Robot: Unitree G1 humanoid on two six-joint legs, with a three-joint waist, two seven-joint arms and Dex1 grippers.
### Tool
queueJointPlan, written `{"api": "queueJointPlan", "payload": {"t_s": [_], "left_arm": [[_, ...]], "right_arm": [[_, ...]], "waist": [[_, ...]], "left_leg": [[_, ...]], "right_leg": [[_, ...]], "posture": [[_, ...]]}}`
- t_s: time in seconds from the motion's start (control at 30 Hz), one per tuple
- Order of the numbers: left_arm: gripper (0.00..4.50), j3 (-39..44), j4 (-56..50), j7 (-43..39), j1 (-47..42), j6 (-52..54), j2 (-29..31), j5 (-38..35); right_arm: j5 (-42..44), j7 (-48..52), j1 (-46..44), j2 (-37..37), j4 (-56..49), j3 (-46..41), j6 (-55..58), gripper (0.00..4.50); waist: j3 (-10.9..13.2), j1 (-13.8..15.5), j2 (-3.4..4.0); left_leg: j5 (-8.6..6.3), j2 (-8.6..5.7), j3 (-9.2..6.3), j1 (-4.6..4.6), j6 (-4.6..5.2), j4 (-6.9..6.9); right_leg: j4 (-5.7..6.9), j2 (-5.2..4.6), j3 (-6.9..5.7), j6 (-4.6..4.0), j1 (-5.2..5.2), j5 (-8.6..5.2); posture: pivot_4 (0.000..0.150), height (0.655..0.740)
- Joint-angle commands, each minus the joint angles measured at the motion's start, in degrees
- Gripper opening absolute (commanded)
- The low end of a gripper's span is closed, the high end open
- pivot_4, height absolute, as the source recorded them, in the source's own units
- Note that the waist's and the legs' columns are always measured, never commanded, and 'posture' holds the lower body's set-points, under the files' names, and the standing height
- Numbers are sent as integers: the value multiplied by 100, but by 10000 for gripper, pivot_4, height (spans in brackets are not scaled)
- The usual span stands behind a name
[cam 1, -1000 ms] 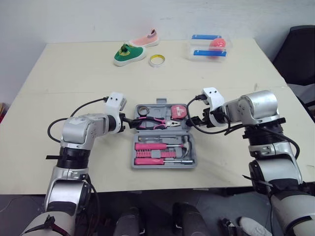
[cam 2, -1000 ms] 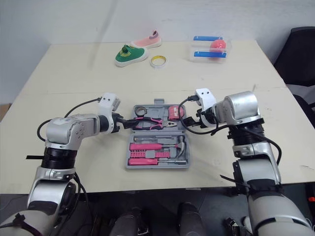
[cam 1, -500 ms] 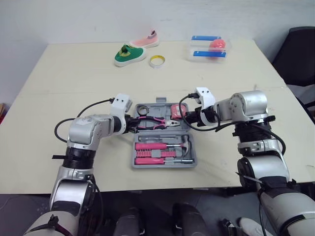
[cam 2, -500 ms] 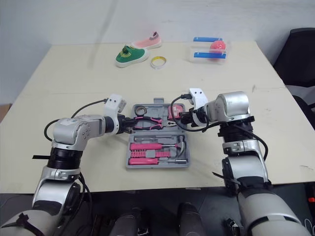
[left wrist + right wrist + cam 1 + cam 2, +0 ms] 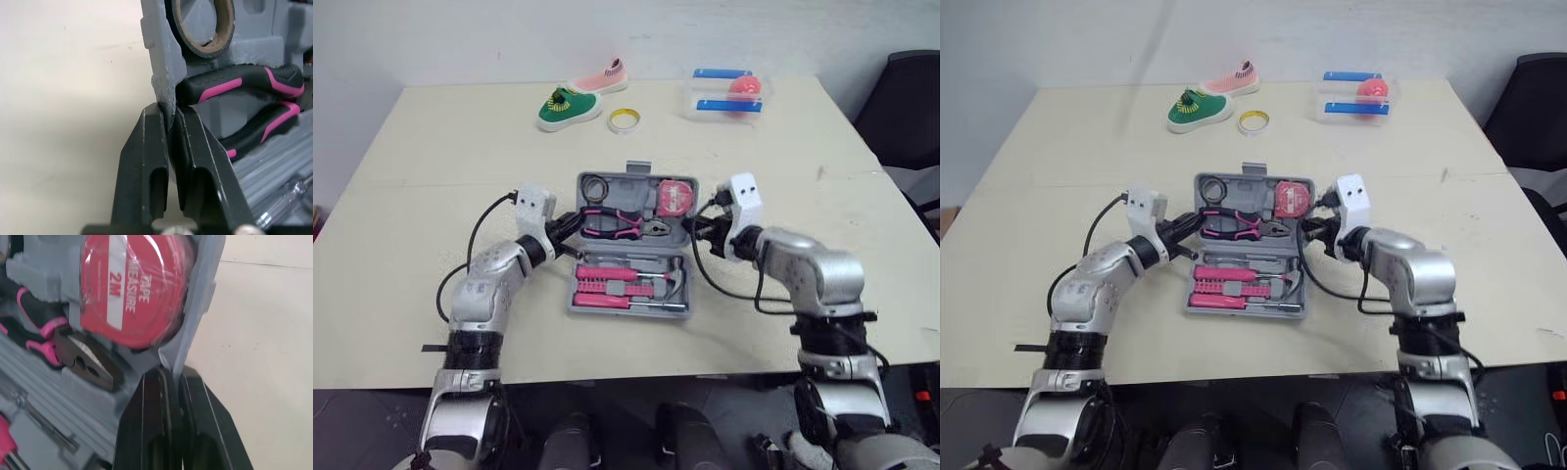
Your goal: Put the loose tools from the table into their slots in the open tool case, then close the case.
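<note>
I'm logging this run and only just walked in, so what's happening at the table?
The robot is working on an open tool case. Its left gripper is pinched on the left edge of the lid, and its right gripper is pinched on the right edge. The lid looks tipped up from the base and is not yet shut. Pliers and a tape measure sit in the lid, and screwdrivers lie in the base.

Soft, even light from overhead leaves the pale table (image 5: 431,147) bright and uniformly lit across its whole top. Only faint, diffuse shadows lie close beside the tool case (image 5: 626,311) and the green shoe (image 5: 570,108). In the right wrist view a mild sheen streaks the wrapped red tape measure (image 5: 132,289).
</note>
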Motion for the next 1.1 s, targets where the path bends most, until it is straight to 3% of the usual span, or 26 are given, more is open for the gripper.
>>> {"api": "queueJointPlan", "payload": {"t_s": [0.03, 0.17, 0.4, 0.5, 0.7, 0.73, 0.87, 0.97, 1.1], "left_arm": [[163, 86, 152, -106, 382, -1730, 375, 536], [163, -12, 502, -157, 742, -3157, 614, 890], [163, -163, 681, -367, 1310, -4408, 927, 1036], [9322, -180, 521, -615, 1395, -4487, 951, 716], [36362, 385, 230, -1150, 2109, -4096, 1726, 219], [36528, 598, 236, -1366, 2413, -3998, 1945, 36], [36528, 1205, 225, -1674, 3104, -3877, 2386, -326], [36528, 1344, -78, -1578, 3116, -3565, 2335, -493], [36528, 1348, -543, -1438, 3030, -2954, 2084, -778]], "right_arm": [[-912, 107, 670, -422, 479, -87, -3121, 0], [-1695, 273, 1165, -886, 1201, 378, -5722, 0], [-2363, -172, 1509, -1205, 1858, 577, -7079, 0], [-2227, -54, 1552, -1310, 1870, 557, -7355, 10159], [-2231, -133, 1810, -1942, 1801, 131, -7807, 40148], [-2181, -130, 1950, -2096, 1873, -17, -7896, 44749], [-2011, 40, 2372, -2522, 2053, -282, -8091, 44749], [-2065, -56, 2597, -2605, 1948, -423, -8251, 44749], [-1533, 208, 2843, -2518, 1515, -453, -7568, 44749]], "waist": [[0, 4, 0], [0, -1, -1], [0, -6, 0], [0, -3, -1], [0, -18, -1], [0, -27, 0], [0, -31, -1], [1, 6, -2], [1, 19, -1]], "left_leg": [[-3, 0, 3, 2, 0, -3], [2, -7, 10, 5, 17, -2], [-1, 2, 8, 15, 18, 0], [-1, 1, 7, 21, 21, 7], [-9, 2, 3, 24, 28, 9], [-10, 4, 4, 26, 26, 9], [-19, 16, 5, 29, 12, 1], [-19, 12, 2, 30, 16, 2], [-33, 10, -14, 55, -3, 3]], "right_leg": [[-21, 3, 0, 2, 3, 1], [-32, -4, 7, 25, 9, 14], [-32, -24, 9, 24, 14, 14], [-30, -24, 8, 24, 24, 14], [-32, -38, 7, 24, 29, 14], [-32, -38, 9, 24, 29, 14], [-36, -33, 6, 6, 27, 3], [-32, -34, 2, 9, 29, 6], [-39, -47, 7, 12, 65, 16]], "posture": [[1500, 7400], [1500, 7400], [1500, 7400], [1500, 7400], [1500, 7400], [1500, 7400], [1500, 7400], [1500, 7400], [1500, 7400]]}}
